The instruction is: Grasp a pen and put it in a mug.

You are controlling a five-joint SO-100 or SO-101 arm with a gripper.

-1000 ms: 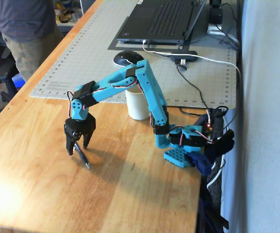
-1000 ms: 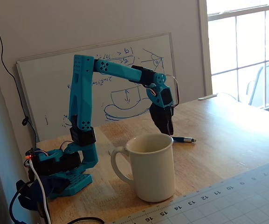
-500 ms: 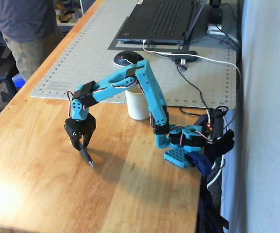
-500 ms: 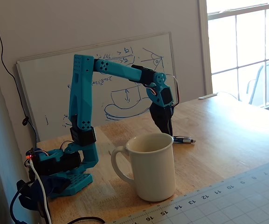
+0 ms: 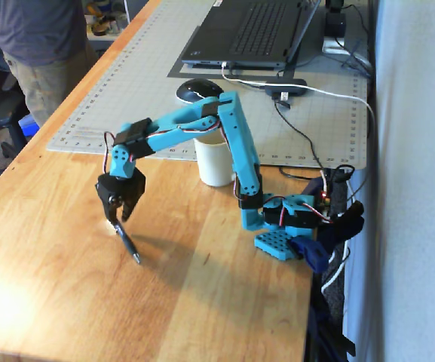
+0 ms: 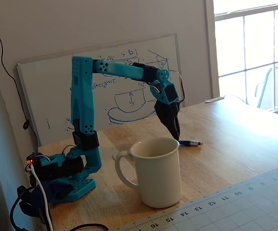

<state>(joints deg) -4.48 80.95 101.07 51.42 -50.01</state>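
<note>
In both fixed views the hand (image 5: 117, 220) has risen, the pen lying flat on the table below it.

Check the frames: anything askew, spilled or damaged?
Nothing spilled or damaged. The pen lies flat on the table under the gripper's fingertips. The mug stands upright, away from the pen.

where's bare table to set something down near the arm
Bare wood table spreads in front of the pen toward the near edge, and between the jaws and the cutting mat. It is crowded behind the arm's base, where cables run, and on the mat's far end by the mug, mouse and laptop.
</note>
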